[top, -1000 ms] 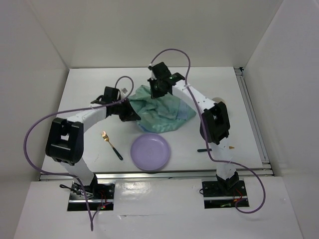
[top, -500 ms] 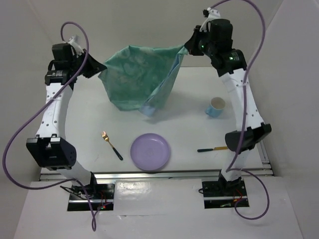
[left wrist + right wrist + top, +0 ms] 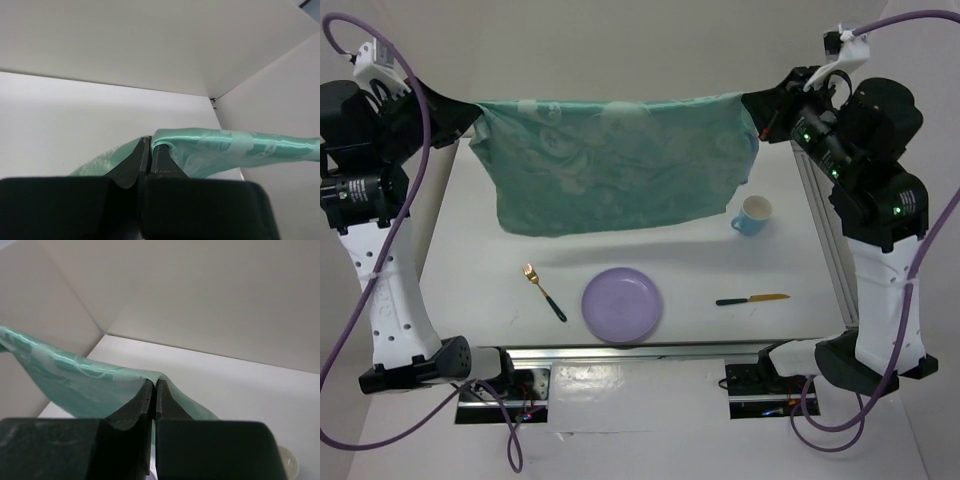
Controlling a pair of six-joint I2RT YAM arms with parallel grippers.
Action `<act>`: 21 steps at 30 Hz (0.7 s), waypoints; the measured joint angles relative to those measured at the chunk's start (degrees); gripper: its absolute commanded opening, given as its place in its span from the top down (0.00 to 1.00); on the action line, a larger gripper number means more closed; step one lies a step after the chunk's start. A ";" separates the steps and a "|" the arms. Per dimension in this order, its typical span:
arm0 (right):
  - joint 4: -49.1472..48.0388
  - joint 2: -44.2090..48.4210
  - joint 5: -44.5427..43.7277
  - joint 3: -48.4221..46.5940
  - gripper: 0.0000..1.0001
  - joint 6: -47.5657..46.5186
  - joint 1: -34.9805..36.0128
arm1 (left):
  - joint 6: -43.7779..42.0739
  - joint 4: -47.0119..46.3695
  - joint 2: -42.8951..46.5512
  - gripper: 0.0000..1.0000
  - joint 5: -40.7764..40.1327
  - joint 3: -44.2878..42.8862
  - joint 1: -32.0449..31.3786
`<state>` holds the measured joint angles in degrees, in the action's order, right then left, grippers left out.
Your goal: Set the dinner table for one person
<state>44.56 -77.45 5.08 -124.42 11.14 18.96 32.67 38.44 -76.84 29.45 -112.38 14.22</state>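
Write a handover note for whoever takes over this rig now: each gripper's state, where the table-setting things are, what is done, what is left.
Left gripper: shut on one top corner of the green cloth.
Right gripper: shut on the other top corner.
The cloth hangs spread between them over the far half of the dinner table.
On the bare table: purple plate near centre, fork to its left, knife to its right, blue cup beyond the knife.
Done: cloth lifted and stretched.
Left, probably: lay the cloth flat, then arrange the plate, cutlery and cup.
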 measured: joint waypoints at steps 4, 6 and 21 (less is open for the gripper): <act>1.70 2.71 -3.06 1.20 1.00 -2.12 0.00 | -3.67 3.23 0.26 1.00 5.31 -4.22 1.99; 2.08 2.93 -4.57 3.21 1.00 -3.26 0.00 | -5.88 4.90 -0.87 1.00 8.81 -4.92 2.82; 2.60 -12.13 -3.67 5.25 1.00 -4.96 -2.51 | -11.80 12.50 -10.29 1.00 14.78 0.63 3.76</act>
<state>47.16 -89.58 1.41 -119.17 6.17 16.45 20.86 50.94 -87.13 44.23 -111.74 17.98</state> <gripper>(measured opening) 0.031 0.047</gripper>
